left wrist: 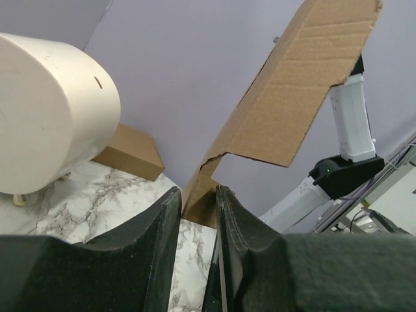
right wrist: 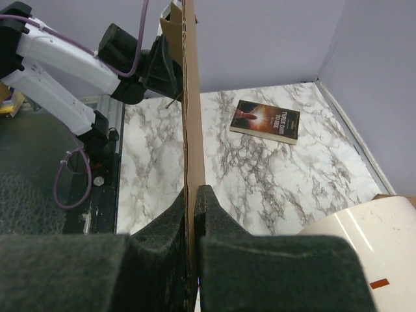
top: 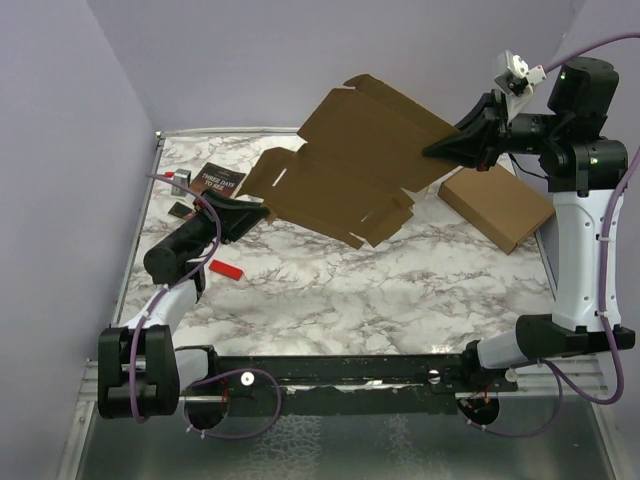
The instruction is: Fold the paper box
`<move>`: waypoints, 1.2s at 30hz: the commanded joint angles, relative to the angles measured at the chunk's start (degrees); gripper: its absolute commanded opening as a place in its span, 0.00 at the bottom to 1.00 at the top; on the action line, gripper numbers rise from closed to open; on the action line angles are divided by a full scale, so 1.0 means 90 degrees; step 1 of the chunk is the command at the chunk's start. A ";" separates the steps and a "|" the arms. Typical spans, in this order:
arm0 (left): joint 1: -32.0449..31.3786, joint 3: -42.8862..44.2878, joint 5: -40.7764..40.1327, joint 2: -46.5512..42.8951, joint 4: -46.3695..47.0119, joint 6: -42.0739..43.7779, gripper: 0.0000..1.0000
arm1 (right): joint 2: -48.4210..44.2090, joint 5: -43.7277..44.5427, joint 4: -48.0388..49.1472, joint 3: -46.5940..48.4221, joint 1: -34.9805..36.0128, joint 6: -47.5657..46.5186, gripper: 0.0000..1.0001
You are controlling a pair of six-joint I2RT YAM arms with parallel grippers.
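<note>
Above the table (top: 400, 300) centre, the paper box (top: 350, 160) hangs unfolded and tilted. The right gripper (top: 440, 150) pinches its far right edge, and the left gripper (top: 258, 212) is closing on a left flap. At far right, the cardboard box (top: 500, 205) is closed, contents hidden. At far left, the book (top: 215, 183) is partly occluded.

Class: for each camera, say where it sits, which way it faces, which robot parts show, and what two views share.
Top external: above and behind, looking down at table; both arms, paper box.
Left wrist: on left gripper, flanking the box, looking up at right arm.
Right wrist: on right gripper, clamping the box, facing left arm, book.
Shared: top and right wrist show the book.
</note>
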 commanded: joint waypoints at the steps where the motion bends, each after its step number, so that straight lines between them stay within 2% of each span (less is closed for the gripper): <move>1: -0.0064 0.0107 0.0026 0.0045 0.1620 0.0167 0.29 | -0.0037 -0.0242 0.0223 -0.0037 -0.0032 0.0124 0.01; 7: -0.0075 0.0138 0.0114 0.0018 0.1620 0.0249 0.18 | -0.0031 -0.0270 0.0241 -0.0051 -0.0035 0.0151 0.01; 12: -0.0075 0.0211 0.0151 0.0035 0.1620 0.0266 0.00 | -0.0048 -0.0319 0.0276 -0.0080 -0.0041 0.0174 0.01; 22: -0.0056 0.0149 0.0068 0.0065 0.1613 0.0435 0.00 | -0.0094 -0.0331 0.0465 -0.0210 -0.0088 0.0363 0.01; 23: -0.0020 0.0110 0.0027 0.0106 0.1611 0.0420 0.06 | -0.0098 -0.0287 0.0488 -0.0212 -0.0103 0.0397 0.01; 25: 0.0125 -0.0035 -0.0089 0.0149 0.1611 0.0383 0.32 | -0.0095 -0.0171 0.0590 -0.0229 -0.0149 0.0510 0.01; 27: 0.0338 -0.0295 -0.0285 0.0078 0.1608 0.0375 0.46 | -0.0112 -0.0012 0.0787 -0.0302 -0.0224 0.0752 0.01; 31: 0.0732 -0.1024 -0.0770 -0.0405 0.1601 0.0490 0.60 | -0.0268 0.0253 0.1845 -0.0787 -0.0433 0.1840 0.01; 36: 0.0706 -0.1805 -0.1278 -0.0955 0.1567 0.0665 0.65 | -0.0518 0.0275 0.4342 -0.1891 -0.0657 0.4007 0.01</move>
